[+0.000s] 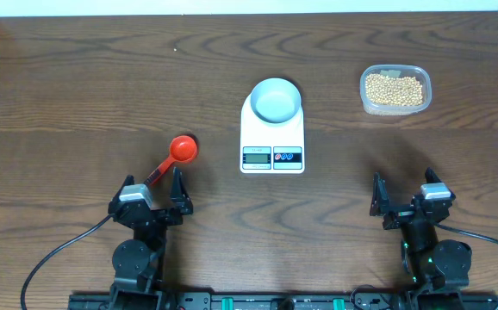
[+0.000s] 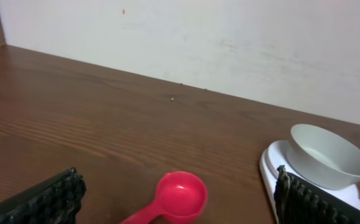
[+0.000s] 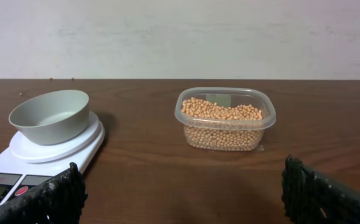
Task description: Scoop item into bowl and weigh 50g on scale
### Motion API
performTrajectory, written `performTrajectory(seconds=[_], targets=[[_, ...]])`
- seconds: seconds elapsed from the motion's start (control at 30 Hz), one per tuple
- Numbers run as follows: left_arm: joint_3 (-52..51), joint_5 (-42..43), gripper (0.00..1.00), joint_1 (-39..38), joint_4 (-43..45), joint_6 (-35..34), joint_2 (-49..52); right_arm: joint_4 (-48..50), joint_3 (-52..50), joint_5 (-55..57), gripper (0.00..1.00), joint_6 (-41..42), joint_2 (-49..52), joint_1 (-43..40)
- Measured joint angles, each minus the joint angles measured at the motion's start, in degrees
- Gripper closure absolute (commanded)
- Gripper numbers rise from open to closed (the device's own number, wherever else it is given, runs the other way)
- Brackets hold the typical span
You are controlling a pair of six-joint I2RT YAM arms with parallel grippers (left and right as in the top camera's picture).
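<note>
Table [image 1: 77,77]: dark brown wood grain, pale wall behind its far edge

Scale [image 1: 272,138]: white, flat, set at the middle of the table; the grey display and three round buttons are turned to the near edge

Bowl [image 1: 275,100]: small, round, pale blue-white, upright; it is carried on the far part of the scale's platform

Tub [image 1: 365,102]: clear plastic, rounded-rectangular, placed towards the far right corner of the table, well apart from the scale

Beans [image 1: 394,89]: small, round, beige-yellow, held as a loose heap inside the tub; none are seen in the bowl

Scoop [image 1: 183,149]: red, round-headed, laid on the table to the left of the scale, with the handle slanted back to the near edge

Left gripper [image 1: 152,182]: kept raised by the near edge, left side; the jaws are spread wide and nothing is clamped; the scoop's handle end is seen between the fingers, and it is not touched

Right gripper [image 1: 401,185]: kept by the near edge, right side, facing the tub; the jaws are spread wide and nothing is held
</note>
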Motion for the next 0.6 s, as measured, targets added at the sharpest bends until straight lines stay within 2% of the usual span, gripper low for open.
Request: performTrajectory(seconds=[0.27,0.6], targets=[[7.87,2.27,0.01,0.0,-14.91,1.16,2.47,0.0,0.0,0.0,0.01,0.0,0.0,0.0],[32.17,2.75,0.01,0.0,-30.36,7.21,22.25,0.02,0.0,0.02,0.01,0.0,0.0,0.0]])
